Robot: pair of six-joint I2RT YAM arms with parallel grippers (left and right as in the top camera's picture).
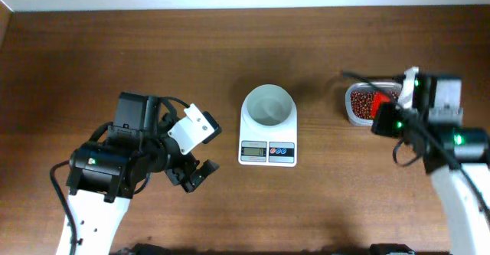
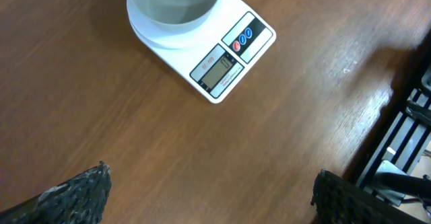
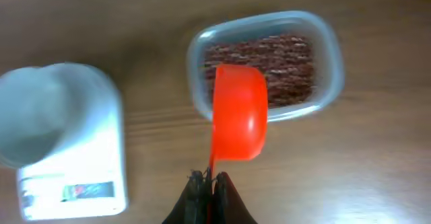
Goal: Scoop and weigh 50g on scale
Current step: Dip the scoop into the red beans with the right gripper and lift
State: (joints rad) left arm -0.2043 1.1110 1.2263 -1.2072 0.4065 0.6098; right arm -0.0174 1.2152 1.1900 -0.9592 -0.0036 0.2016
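The white scale (image 1: 268, 129) stands mid-table, its round bowl (image 1: 269, 106) showing nothing inside; it also shows in the left wrist view as the scale (image 2: 202, 39) and in the right wrist view as the scale (image 3: 64, 143). Dark red-brown beans (image 3: 269, 59) fill a clear tub (image 3: 330, 56) at the right, the tub (image 1: 354, 113) in the overhead view. My right gripper (image 3: 211, 178) is shut on the handle of an orange-red scoop (image 3: 239, 113), whose cup hangs over the beans in the tub. My left gripper (image 2: 212, 190) is open over bare wood, left of the scale.
The wooden table (image 1: 230, 48) runs to a pale wall at the back. Dark frame parts (image 2: 404, 130) lie past the table edge in the left wrist view. The right arm (image 1: 452, 155) stands just right of the tub.
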